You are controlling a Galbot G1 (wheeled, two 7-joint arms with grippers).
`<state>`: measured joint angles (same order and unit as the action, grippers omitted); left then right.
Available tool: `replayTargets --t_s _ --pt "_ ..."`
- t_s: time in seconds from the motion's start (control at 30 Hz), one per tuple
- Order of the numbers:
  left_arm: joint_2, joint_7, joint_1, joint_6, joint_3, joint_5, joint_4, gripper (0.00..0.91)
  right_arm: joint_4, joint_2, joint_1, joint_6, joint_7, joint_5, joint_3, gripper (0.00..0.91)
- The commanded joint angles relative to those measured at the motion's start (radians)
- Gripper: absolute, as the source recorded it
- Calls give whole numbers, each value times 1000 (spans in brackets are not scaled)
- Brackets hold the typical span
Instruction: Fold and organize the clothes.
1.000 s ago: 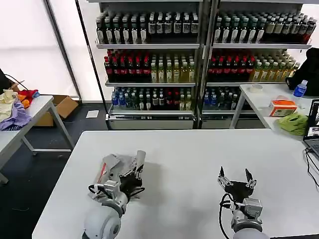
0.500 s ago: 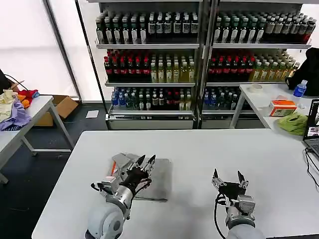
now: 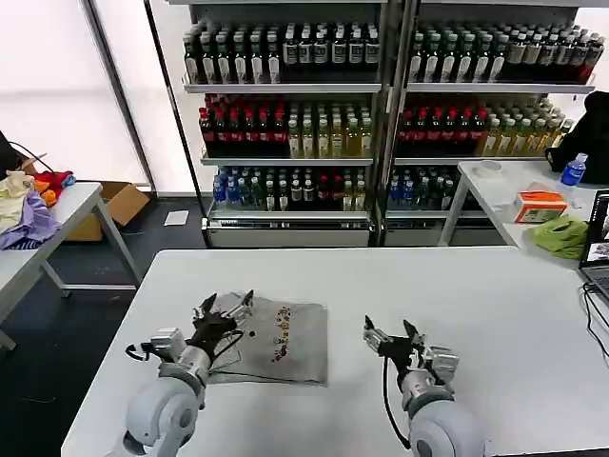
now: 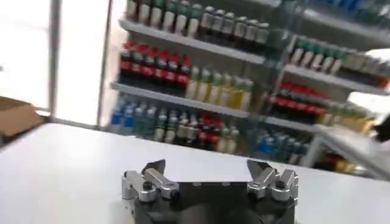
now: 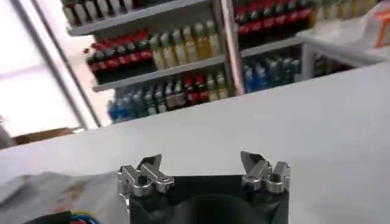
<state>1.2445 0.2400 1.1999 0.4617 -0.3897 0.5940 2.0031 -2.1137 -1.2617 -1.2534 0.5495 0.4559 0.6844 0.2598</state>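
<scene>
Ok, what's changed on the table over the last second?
The left gripper has swung off to the robot's left, open, uncovering the folded grey shirt, which now lies flat with its print showing. The right gripper, open and empty, has shifted left toward the shirt. The white table and the shelves behind are unchanged.

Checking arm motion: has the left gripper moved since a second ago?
Yes. The left gripper has shifted toward the table's left edge, uncovering the folded grey shirt.
</scene>
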Motion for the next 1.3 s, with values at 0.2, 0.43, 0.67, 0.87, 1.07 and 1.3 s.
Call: replayTargets --t_s 0.2,0.43,0.67,0.87,1.07,1.3 --pt "-36 47 44 53 -85 -66 13 907 78 45 109 33 118 317 -204 907" --pt "-29 47 64 56 -95 -67 17 907 162 29 169 33 134 308 -238 887" --pt "-21 45 77 59 -102 -66 22 907 235 -9 211 32 124 250 -270 867" --pt "-14 41 89 62 -104 -66 21 907 263 -25 227 32 111 210 -269 413" --pt "-7 43 86 68 -105 -68 17 907 264 -39 223 31 72 134 -274 0" --pt "-8 41 82 63 -110 -72 7 907 273 -55 215 31 65 111 -282 0"
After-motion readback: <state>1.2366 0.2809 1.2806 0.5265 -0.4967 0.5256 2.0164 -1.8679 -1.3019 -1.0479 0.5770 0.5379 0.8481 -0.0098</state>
